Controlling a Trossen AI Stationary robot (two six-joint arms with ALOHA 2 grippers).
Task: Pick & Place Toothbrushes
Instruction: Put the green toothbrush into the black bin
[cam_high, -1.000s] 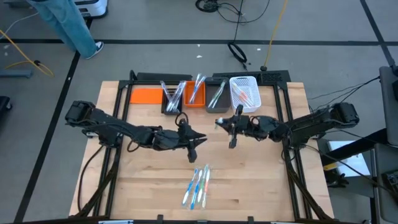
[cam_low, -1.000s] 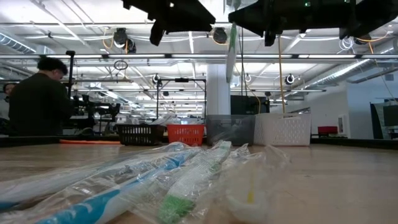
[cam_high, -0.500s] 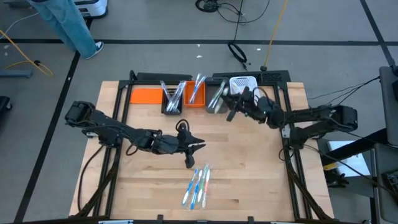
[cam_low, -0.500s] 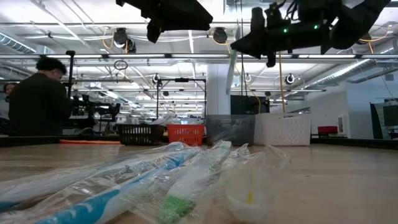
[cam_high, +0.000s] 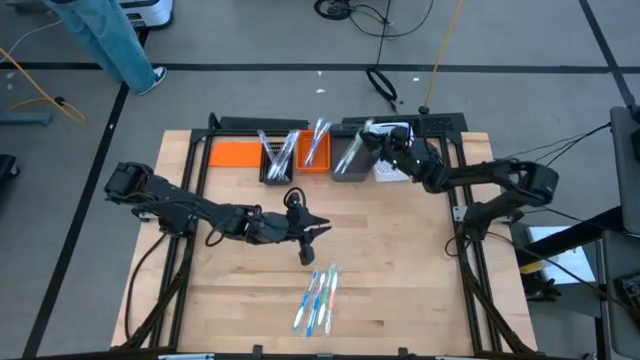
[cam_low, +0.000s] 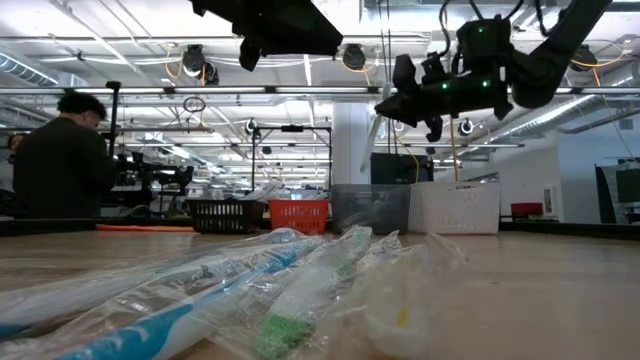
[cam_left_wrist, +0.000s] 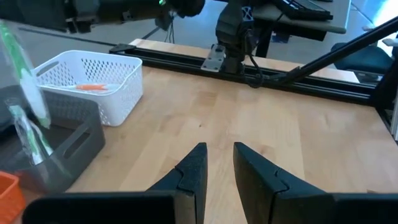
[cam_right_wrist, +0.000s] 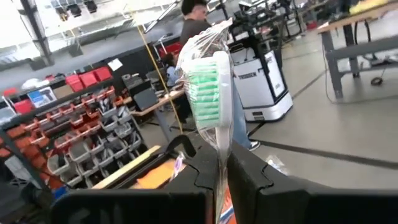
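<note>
While the right gripper (cam_high: 372, 140) hangs over the grey bin (cam_high: 347, 160) at the table's back edge, its fingers pinch a green wrapped toothbrush (cam_right_wrist: 208, 93). Near mid-table, the left gripper (cam_high: 308, 254) hovers narrowly parted and empty, just behind the loose toothbrushes (cam_high: 317, 298) lying on the table (cam_high: 400, 290).

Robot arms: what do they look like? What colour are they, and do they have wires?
Both arms are black, built from long jointed segments. Thin black cables loop along them. The left gripper has two dark, blocky fingers with stepped inner edges. The right gripper has the same chunky black fingers. In the low view, small green lights glow on the right arm.
</note>
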